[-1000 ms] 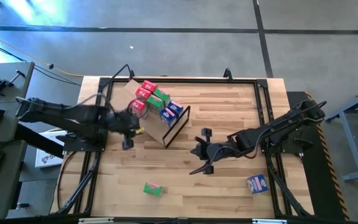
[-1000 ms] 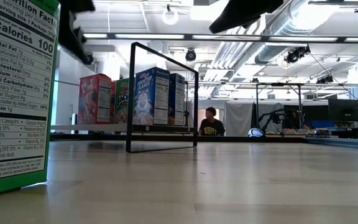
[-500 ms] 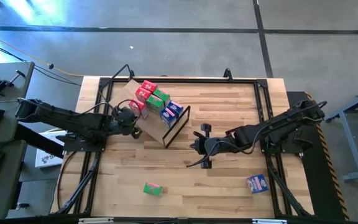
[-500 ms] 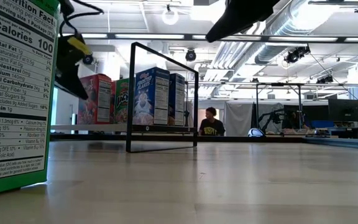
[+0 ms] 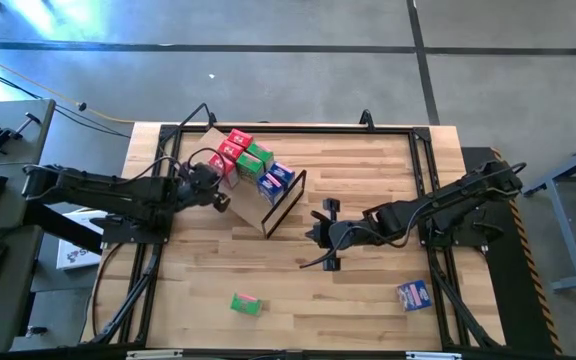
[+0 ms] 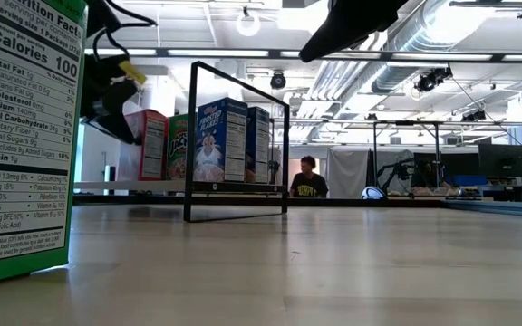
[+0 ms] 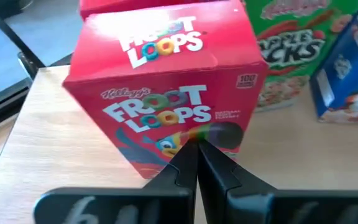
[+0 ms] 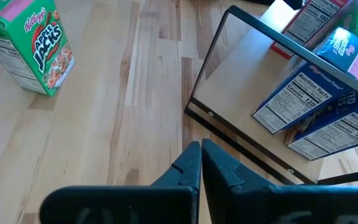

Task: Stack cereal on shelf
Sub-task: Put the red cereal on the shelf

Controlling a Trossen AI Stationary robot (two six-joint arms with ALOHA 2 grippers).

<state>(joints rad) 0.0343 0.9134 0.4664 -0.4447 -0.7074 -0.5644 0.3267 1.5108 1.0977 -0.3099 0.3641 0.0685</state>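
Grey floor [image 5: 298, 60], exposed ceiling ducts [image 6: 406, 36]

The light-tan plywood shelf panel [image 5: 230, 200] lies toward the table's far left, with small red, green and blue cardboard cereal boxes [image 5: 253, 163] standing clustered on it and its thin dark metal frame [image 5: 286, 203] at the end nearest the table's middle. Well apart from the shelf, toward the near edge, a small green cardboard cereal box [image 5: 245, 303] lies on the striped wooden tabletop [image 5: 368, 170], and a small blue cardboard cereal box [image 5: 413, 294] lies farther right of it.

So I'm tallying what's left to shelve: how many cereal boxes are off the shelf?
2: a green box on the tabletop's near side, and a blue box near the right corner. None seem hidden.
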